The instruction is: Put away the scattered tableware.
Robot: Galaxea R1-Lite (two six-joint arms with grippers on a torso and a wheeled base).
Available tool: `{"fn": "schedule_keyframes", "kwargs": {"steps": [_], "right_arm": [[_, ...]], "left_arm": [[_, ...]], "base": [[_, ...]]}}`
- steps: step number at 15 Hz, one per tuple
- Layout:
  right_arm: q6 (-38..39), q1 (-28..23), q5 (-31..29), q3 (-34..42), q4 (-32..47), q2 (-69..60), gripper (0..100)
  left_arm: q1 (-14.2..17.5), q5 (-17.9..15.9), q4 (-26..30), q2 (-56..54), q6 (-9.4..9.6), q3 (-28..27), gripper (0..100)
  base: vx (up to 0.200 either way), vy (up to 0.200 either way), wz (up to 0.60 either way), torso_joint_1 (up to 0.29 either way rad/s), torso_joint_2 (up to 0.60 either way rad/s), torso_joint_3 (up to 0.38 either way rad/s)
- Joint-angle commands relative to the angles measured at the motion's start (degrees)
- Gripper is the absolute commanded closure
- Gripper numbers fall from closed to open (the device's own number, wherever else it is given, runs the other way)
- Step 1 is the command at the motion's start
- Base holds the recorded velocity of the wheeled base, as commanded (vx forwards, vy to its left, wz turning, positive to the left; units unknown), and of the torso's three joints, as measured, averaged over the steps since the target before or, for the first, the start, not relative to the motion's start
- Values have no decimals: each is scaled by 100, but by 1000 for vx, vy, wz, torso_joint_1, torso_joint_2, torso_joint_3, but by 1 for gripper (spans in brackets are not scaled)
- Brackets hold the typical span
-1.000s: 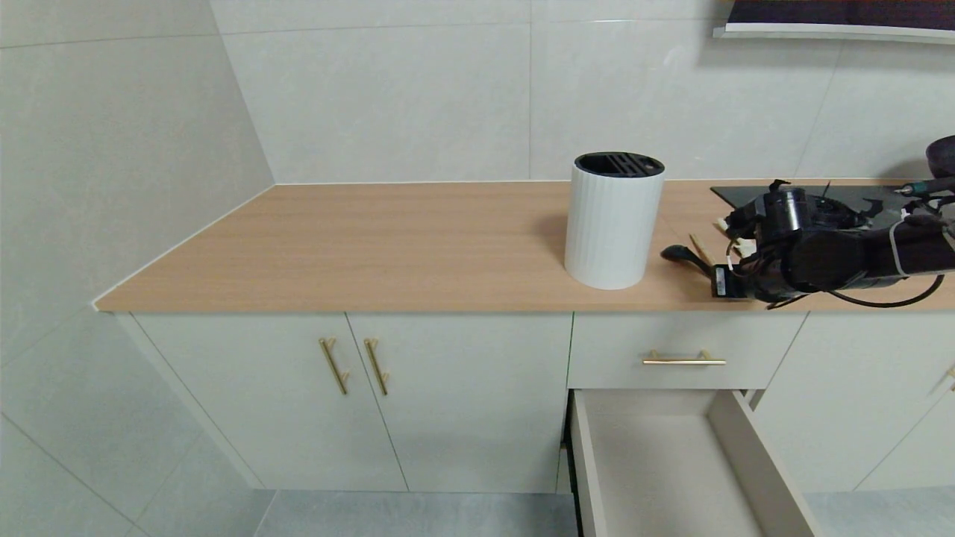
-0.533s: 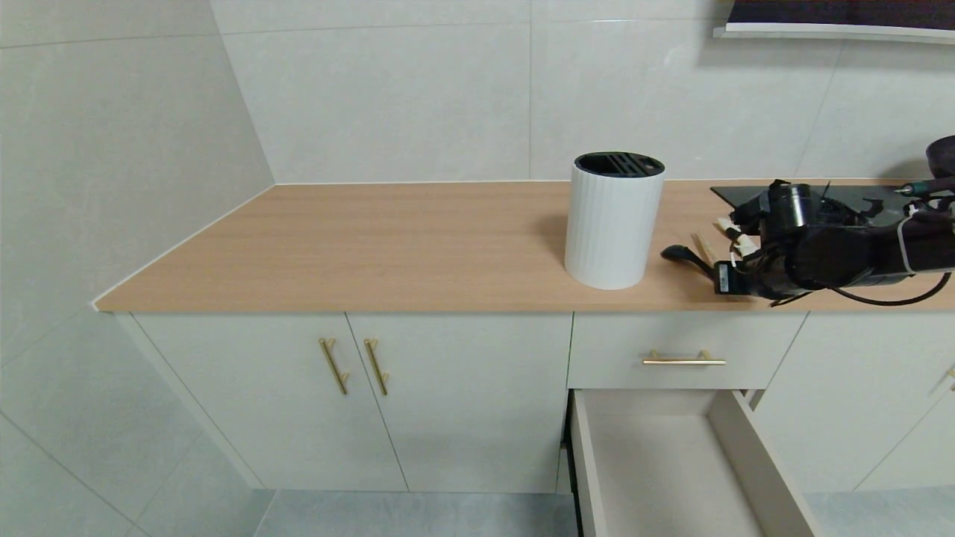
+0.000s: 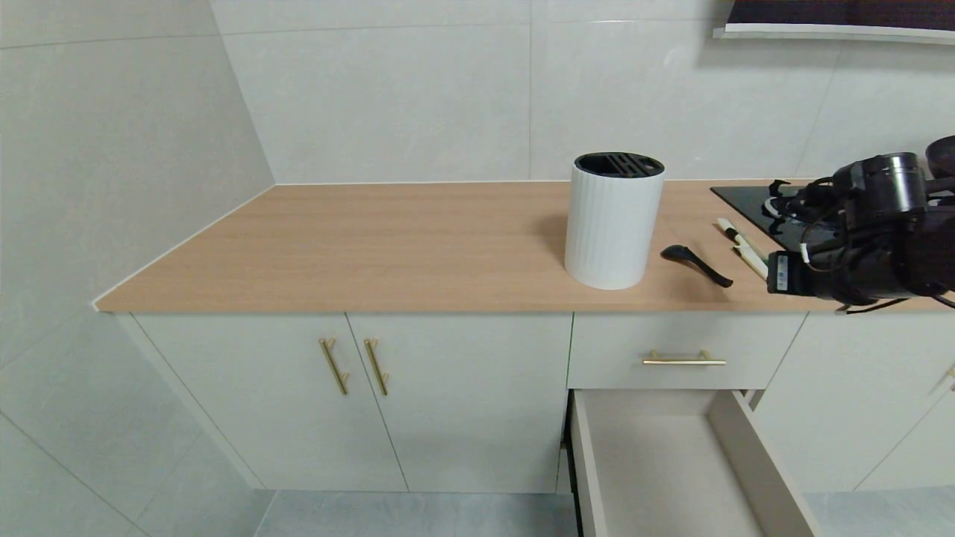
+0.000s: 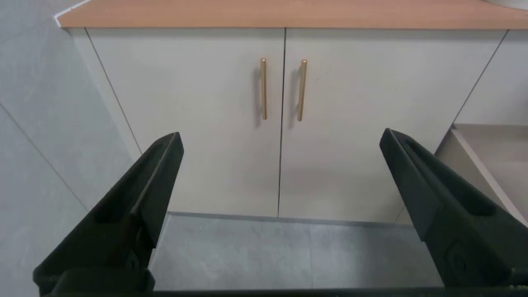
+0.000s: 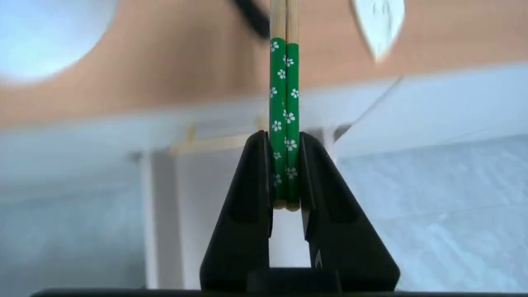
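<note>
My right gripper (image 5: pixel 285 165) is shut on a pair of wooden chopsticks (image 5: pixel 285 74) with green, flower-printed ends. It hangs above the counter's front edge, right of the black spoon (image 3: pixel 695 264). A white knife (image 3: pixel 740 240) lies beside the stove. The white utensil holder (image 3: pixel 613 221) stands upright left of the black spoon. My left gripper (image 4: pixel 285 206) is open and holds nothing, low in front of the cabinet doors (image 4: pixel 285 124).
A drawer (image 3: pixel 671 462) stands pulled out under the counter, below the spoon, with nothing in it. The black stove top (image 3: pixel 753 200) lies at the counter's right end. The wooden counter (image 3: pixel 388 246) is bare left of the holder.
My right arm has risen and drawn back to the right from beside the black spoon. The chopsticks that lay there have left the counter and are in its grip.
</note>
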Motion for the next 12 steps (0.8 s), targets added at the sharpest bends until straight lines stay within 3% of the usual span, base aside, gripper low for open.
{"fn": "schedule_keyframes", "kwargs": {"steps": [1, 4, 8, 12], "right_arm": [[-5, 39, 438, 1088, 37, -1436, 100], [-41, 197, 1150, 2002, 133, -2280, 100], [-208, 558, 2327, 2327, 1109, -2895, 100], [-392, 1480, 2319, 2424, 1997, -1928, 100]], "left_arm": [[1, 2, -2, 2, 0, 0, 0], [1, 2, -2, 2, 0, 0, 0], [1, 2, -2, 2, 0, 0, 0], [1, 2, -2, 2, 0, 0, 0]], "base": [[0, 0, 0, 0, 0, 0], [0, 0, 0, 0, 0, 0], [0, 0, 0, 0, 0, 0], [0, 0, 0, 0, 0, 0]]}}
